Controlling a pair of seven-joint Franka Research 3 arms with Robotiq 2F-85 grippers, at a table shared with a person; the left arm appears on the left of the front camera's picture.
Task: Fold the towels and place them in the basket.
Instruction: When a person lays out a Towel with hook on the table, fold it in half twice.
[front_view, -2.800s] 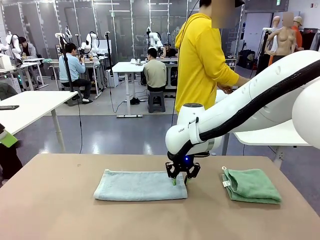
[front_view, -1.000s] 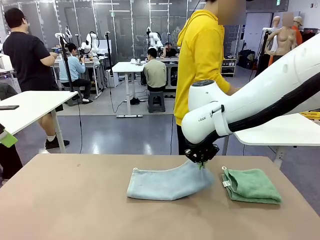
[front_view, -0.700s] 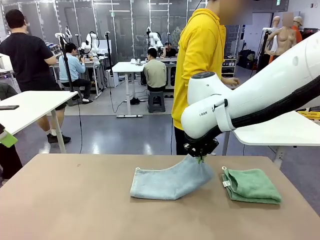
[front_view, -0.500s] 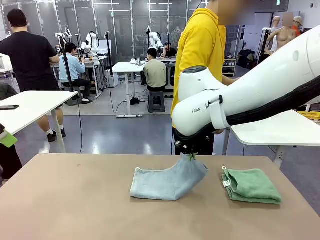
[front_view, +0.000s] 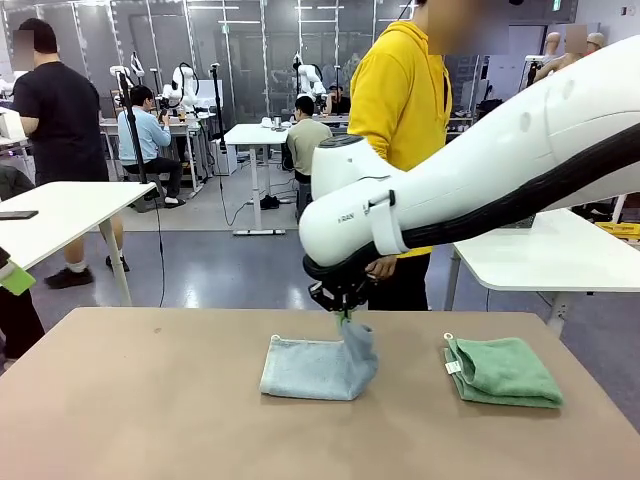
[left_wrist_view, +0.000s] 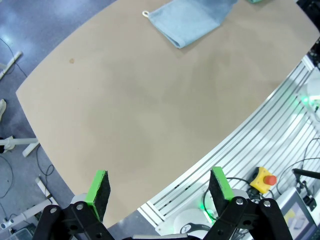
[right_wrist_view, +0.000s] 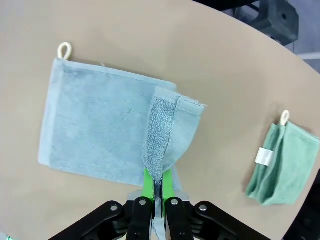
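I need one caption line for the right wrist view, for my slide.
Right pincer shut on the blue-grey towel edge, folding it; green towel lies apart.

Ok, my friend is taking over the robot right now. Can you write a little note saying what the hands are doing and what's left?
Right gripper: shut on the blue-grey towel's edge, lifted above the flat part, mid-fold.
Left gripper: open, holding nothing, above the table's near edge.
Green towel: lies folded on the right side of the table.
Done: the green one looks folded.
Left: lay the blue-grey fold down, release, then get both towels into the basket.
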